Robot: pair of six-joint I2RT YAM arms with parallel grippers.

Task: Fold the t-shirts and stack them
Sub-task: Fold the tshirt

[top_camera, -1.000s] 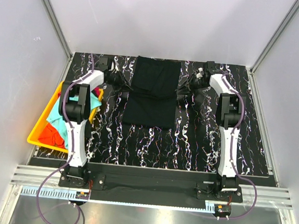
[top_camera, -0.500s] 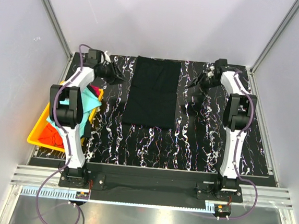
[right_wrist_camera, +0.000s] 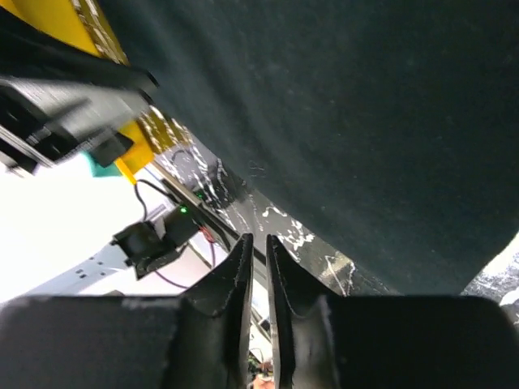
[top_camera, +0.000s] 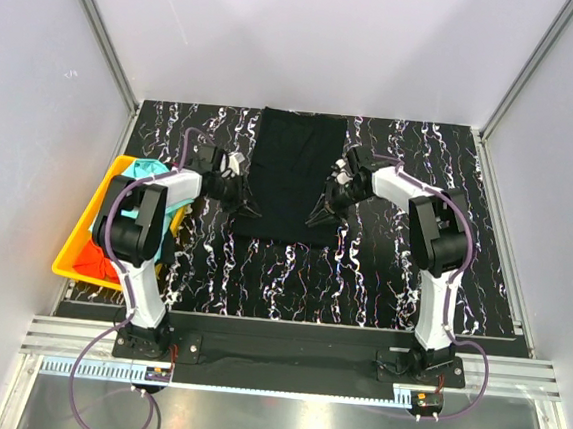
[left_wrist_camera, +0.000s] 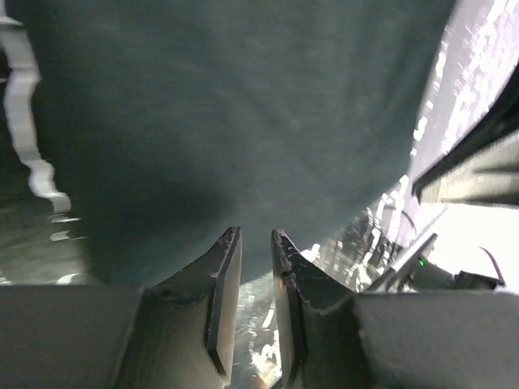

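Observation:
The black t-shirt lies flat on the marbled table as a long folded rectangle. My left gripper is low at its near left edge. In the left wrist view, the left gripper has its tips just over the cloth, with a narrow gap and nothing in it. My right gripper is at the near right edge. In the right wrist view, the right gripper shows only a thin slit, empty, with the shirt just beyond it. A turquoise t-shirt and an orange-red one lie in the bin.
A yellow plastic bin sits at the table's left edge, beside the left arm. White enclosure walls stand on the left, right and far sides. The black-and-white marbled table runs to a metal rail in front of the arm bases.
Both grippers let go at the shirt's far part, moved out a little to its left and right sides, then came in to its near edge. Their jaws widened, then narrowed. The shirt now lies flat.

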